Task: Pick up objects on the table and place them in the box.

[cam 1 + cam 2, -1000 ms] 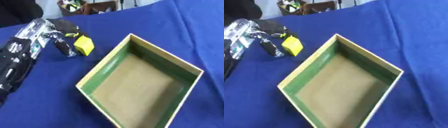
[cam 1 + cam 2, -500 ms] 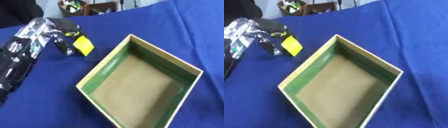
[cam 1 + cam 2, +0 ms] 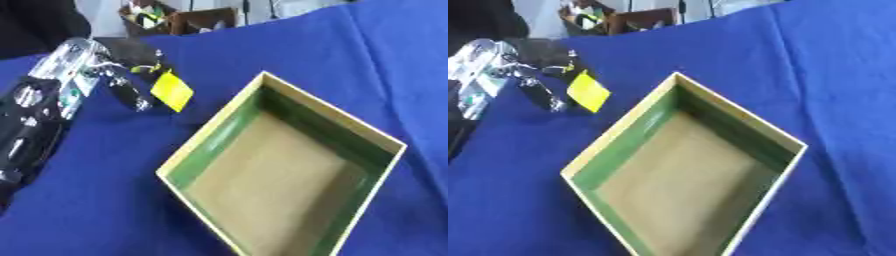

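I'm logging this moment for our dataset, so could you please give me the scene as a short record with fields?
surface: blue tablecloth
box: green inner walls, tan floor, nothing inside
object in hand: flat yellow piece, left of the box, outside it
left hand: fingers curled round the yellow piece
right hand: not in view
task state: piece not yet in the box

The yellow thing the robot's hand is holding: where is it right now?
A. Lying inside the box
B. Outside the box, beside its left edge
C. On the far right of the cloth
B: the yellow thing sits in the left hand, left of the box, whose inside is bare.
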Motion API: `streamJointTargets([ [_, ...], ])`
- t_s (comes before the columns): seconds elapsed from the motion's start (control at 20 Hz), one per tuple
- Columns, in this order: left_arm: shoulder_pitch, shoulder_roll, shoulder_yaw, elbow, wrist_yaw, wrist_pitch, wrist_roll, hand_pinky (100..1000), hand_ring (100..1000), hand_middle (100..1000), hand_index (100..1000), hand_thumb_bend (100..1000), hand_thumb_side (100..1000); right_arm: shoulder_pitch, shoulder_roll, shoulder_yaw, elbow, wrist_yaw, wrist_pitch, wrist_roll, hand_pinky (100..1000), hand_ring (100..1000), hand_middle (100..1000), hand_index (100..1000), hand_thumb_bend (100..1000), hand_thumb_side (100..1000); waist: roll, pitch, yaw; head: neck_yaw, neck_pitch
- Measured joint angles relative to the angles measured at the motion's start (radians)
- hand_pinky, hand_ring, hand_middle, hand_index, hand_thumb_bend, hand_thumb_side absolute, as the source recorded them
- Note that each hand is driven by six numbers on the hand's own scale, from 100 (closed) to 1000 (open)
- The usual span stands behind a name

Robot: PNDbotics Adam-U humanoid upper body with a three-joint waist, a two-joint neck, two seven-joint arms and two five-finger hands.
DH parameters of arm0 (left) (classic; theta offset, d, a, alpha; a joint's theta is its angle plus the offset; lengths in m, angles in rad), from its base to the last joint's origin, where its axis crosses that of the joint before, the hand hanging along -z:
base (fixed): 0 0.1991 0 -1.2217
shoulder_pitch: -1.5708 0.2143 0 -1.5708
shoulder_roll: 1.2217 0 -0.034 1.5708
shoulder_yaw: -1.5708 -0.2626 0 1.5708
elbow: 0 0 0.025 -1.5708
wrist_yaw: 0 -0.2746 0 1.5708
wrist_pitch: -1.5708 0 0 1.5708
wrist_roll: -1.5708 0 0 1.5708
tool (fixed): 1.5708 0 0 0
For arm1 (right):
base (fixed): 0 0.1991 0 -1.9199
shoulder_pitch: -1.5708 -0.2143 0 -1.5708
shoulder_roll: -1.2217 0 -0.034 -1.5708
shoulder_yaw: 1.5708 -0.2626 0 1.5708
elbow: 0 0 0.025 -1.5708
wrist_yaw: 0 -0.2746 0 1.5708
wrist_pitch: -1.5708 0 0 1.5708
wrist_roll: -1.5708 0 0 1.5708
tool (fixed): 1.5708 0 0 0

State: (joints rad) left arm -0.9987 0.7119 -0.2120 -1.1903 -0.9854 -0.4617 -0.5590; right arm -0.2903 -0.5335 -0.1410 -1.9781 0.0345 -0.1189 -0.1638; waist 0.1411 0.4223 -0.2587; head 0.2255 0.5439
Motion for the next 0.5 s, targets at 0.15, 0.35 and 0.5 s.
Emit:
streamJointTargets([
  [0.15,0.005,0.001,0.0,-0.014,0.015,0.009,0.003,338,476,378,334,100,253,0.001,0.0,0.0,0.0,0.0,-0.001,-0.002,519,585,532,678,318,692,-0.004,-0.009,0.002,-0.001,0.001],
  [0.35,0.009,0.009,0.0,-0.037,0.034,0.023,0.005,304,470,369,336,100,253,0.005,0.0,0.0,0.0,-0.002,-0.002,-0.006,520,586,533,678,315,691,-0.012,-0.026,0.007,-0.002,0.005],
  [0.5,0.013,0.01,0.0,-0.075,0.099,0.033,0.005,255,456,347,336,100,254,0.009,0.0,-0.001,0.0,-0.003,0.0,-0.009,522,587,533,678,311,690,-0.018,-0.04,0.015,-0.008,0.01],
])
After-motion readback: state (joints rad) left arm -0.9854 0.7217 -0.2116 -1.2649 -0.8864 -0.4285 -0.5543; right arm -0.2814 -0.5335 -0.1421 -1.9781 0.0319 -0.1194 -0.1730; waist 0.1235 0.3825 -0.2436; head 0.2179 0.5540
